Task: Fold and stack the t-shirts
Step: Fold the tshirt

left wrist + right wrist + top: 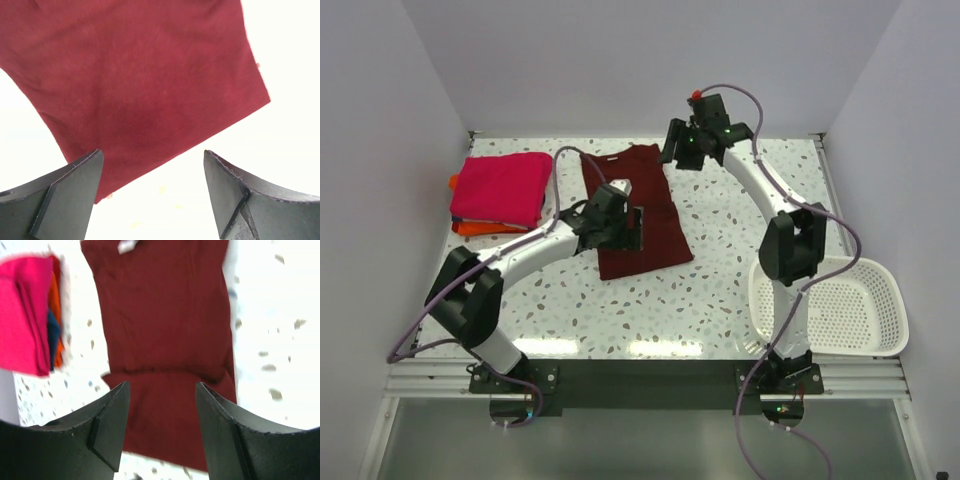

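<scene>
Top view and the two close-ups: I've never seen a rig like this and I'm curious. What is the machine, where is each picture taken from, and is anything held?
It is two robot arms bolted to the near edge of a table. The wide picture comes from a fixed camera above and behind them: left arm on the left, right arm on the right. Each close-up comes from a wrist camera; the dark wedges at the bottom are that arm's own jaws. On the table lies a maroon shirt, partly folded, and beside it a pink shirt stacked on an orange shirt. A white basket sits at the near right. Both pairs of jaws stand open, pointed at the maroon shirt, and hold nothing.
</scene>
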### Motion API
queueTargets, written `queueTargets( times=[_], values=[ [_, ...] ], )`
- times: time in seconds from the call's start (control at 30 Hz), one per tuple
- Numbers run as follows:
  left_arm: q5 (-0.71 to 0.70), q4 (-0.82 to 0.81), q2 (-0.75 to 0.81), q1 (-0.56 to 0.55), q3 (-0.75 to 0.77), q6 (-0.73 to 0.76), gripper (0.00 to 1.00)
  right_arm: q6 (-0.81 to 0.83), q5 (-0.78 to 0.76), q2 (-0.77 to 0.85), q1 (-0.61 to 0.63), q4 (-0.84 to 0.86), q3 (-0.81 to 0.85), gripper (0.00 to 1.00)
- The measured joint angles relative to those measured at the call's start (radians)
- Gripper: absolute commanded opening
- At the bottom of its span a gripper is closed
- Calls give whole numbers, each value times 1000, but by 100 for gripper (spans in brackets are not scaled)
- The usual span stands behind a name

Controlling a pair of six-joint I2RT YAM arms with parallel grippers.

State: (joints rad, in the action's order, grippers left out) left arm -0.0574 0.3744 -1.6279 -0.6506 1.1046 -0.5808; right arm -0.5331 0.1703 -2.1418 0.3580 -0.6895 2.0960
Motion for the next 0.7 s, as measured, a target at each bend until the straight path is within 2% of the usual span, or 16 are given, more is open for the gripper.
queueTargets(
  times=[0.2,0.43,0.7],
  values=[
    [-25,45,110,34,17,-3,88,42,20,167,3,-4,-275,59],
    [-13,38,170,137,-116,-32,84,76,33,220,3,-5,-499,57],
    [20,29,168,138,-219,-63,82,94,31,221,3,-18,-602,55]
  ],
)
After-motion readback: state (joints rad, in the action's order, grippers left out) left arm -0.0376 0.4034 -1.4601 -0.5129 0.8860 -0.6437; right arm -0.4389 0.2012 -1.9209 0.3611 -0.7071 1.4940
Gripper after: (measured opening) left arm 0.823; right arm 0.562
